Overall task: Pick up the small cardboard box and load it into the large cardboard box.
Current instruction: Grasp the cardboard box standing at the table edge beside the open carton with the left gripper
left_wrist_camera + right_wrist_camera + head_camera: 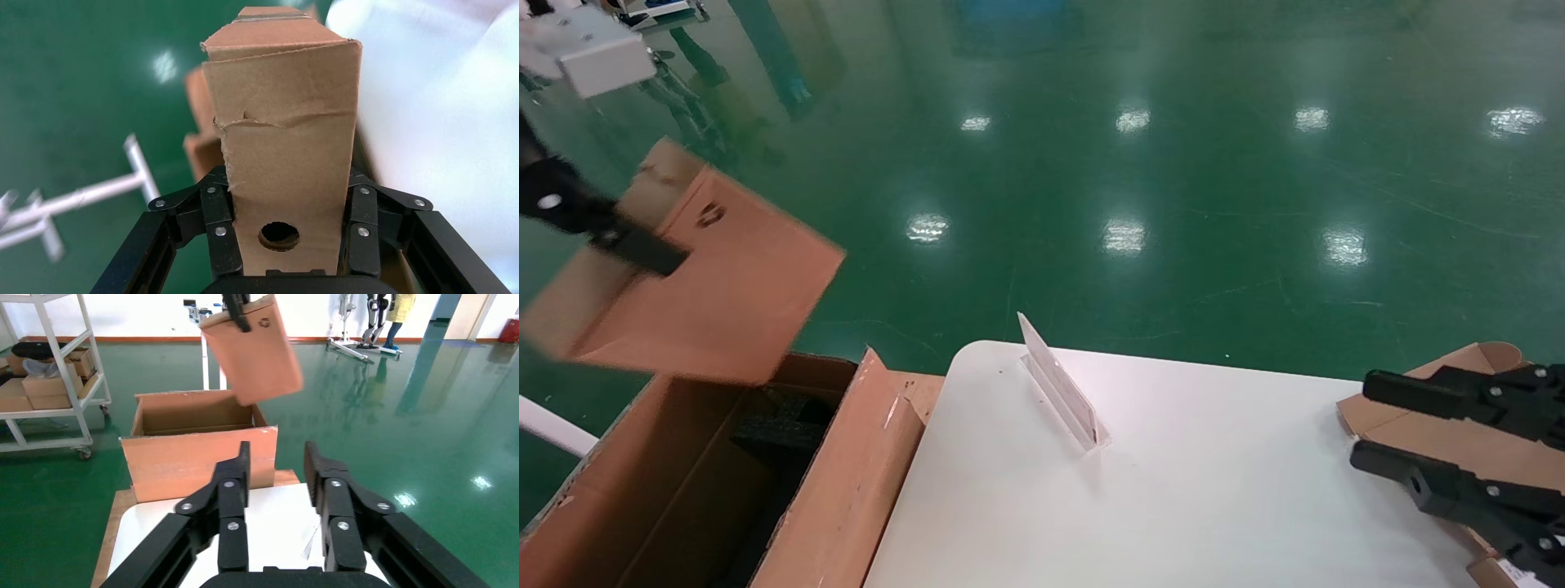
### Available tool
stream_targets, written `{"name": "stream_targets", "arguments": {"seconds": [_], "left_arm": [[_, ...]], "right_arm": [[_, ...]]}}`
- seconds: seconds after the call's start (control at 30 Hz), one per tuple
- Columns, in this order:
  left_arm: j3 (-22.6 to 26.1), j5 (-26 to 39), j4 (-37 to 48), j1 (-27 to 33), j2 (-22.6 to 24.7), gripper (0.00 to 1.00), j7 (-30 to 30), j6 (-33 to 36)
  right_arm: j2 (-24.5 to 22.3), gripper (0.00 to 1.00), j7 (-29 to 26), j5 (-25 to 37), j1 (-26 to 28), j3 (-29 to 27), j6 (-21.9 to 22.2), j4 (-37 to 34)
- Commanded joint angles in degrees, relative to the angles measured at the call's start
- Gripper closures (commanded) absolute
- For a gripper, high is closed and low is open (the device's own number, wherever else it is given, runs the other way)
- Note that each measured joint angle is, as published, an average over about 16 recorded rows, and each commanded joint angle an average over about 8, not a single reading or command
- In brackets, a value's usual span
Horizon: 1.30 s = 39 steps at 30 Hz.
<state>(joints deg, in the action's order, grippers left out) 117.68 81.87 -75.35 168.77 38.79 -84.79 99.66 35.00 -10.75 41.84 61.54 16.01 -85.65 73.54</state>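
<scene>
small cardboard box (695,273) pinched in left tool (284,229), tilted above large cardboard box (842,482) opening, right tool (276,478) spread over table (1173,490)

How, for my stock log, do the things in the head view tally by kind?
Cardboard boxes: 3 (small cardboard box, large cardboard box, flat box)
Sign holder: 1
Table: 1
Grippers: 2 (left gripper, right gripper)
Total: 7

Left tool (625,241) raised, clamped; right tool (1385,433) low (fingers apart).
</scene>
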Motion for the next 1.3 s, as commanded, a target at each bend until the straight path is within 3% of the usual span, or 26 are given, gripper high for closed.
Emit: {"name": "stream_targets", "arguments": {"seconds": [0.03,0.3,0.53,0.83,1.3], "left_arm": [[7.92,-2.37,1.53,3.63,3.33,1.00,0.55,0.01],[27.31,-12.17,4.49,8.40,11.33,1.00,2.41,0.02],[37.43,-20.09,6.80,8.39,13.11,1.00,3.75,0.03],[42.16,-25.61,12.85,7.08,10.56,1.00,6.70,-0.34],[43.22,-27.12,19.89,3.49,5.75,1.00,10.04,-5.07]], "right_arm": [[0.00,0.00,0.00,0.00,0.00,0.00,0.00,0.00],[0.00,0.00,0.00,0.00,0.00,0.00,0.00,0.00],[0.00,0.00,0.00,0.00,0.00,0.00,0.00,0.00],[0.00,0.00,0.00,0.00,0.00,0.00,0.00,0.00],[0.00,0.00,0.00,0.00,0.00,0.00,0.00,0.00]]}}
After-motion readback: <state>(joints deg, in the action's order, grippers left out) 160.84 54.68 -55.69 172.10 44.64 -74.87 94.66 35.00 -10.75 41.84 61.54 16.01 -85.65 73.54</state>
